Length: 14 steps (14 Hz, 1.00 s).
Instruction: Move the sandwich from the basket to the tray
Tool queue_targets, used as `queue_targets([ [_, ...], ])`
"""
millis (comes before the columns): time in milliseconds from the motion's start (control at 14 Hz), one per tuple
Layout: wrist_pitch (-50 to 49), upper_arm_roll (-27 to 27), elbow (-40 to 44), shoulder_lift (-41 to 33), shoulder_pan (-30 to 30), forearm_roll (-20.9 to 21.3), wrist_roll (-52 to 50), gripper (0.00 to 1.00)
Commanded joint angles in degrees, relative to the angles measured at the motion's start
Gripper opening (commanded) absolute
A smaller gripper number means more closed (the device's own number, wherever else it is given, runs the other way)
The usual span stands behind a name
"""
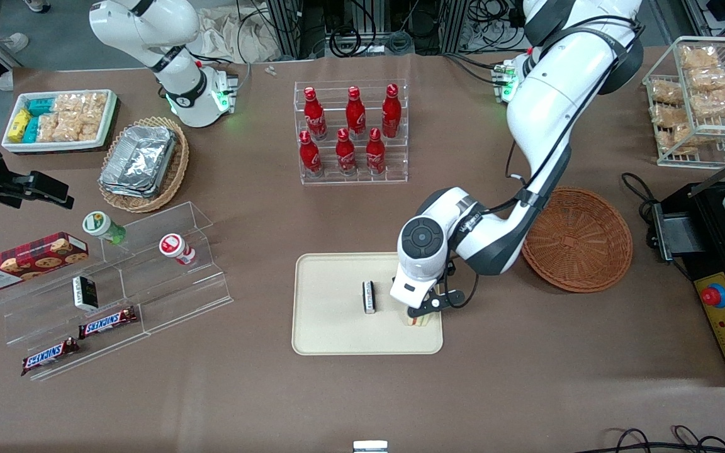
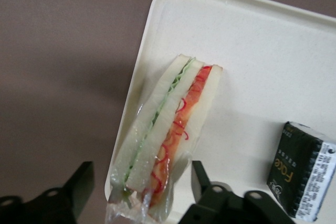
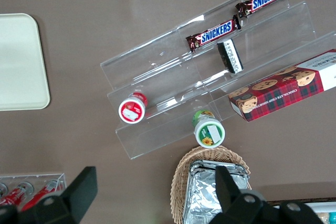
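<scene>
The sandwich (image 2: 168, 129), a white bread wedge with green and red filling in clear wrap, stands on its edge on the cream tray (image 2: 252, 66), close to the tray's rim toward the working arm's end. In the front view it (image 1: 418, 319) shows just under my gripper (image 1: 422, 311). My gripper (image 2: 142, 182) straddles the sandwich with its jaws spread. One finger (image 2: 79, 182) stands clear of the wrap and the other finger (image 2: 202, 179) is close beside it. The reddish-brown basket (image 1: 579, 239) is empty, beside the tray (image 1: 337, 333) toward the working arm's end.
A small black packet (image 1: 369, 297) lies on the tray beside the sandwich and also shows in the wrist view (image 2: 302, 174). A rack of red bottles (image 1: 351, 132) stands farther from the camera. Acrylic shelves with snacks (image 1: 117, 283) lie toward the parked arm's end.
</scene>
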Motion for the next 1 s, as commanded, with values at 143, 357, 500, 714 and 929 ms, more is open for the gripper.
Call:
queue_targets([
  [143, -2.7, 0.2, 1.4, -3.3, -0.1, -1.4, -1.7, 1.0],
  [357, -9.9, -0.1, 1.3, -10.5, 4.1, -2.6, 1.2, 1.0],
  [500, -12.5, 0.2, 0.0, -17.0, 8.6, -9.0, 9.5, 1.0],
  [714, -12.8, -1.0, -4.7, -25.9, 19.0, -13.6, 16.5, 1.0],
  [929, -12.2, 0.0, -14.3, -36.7, 23.6, -20.0, 29.7, 1.0],
])
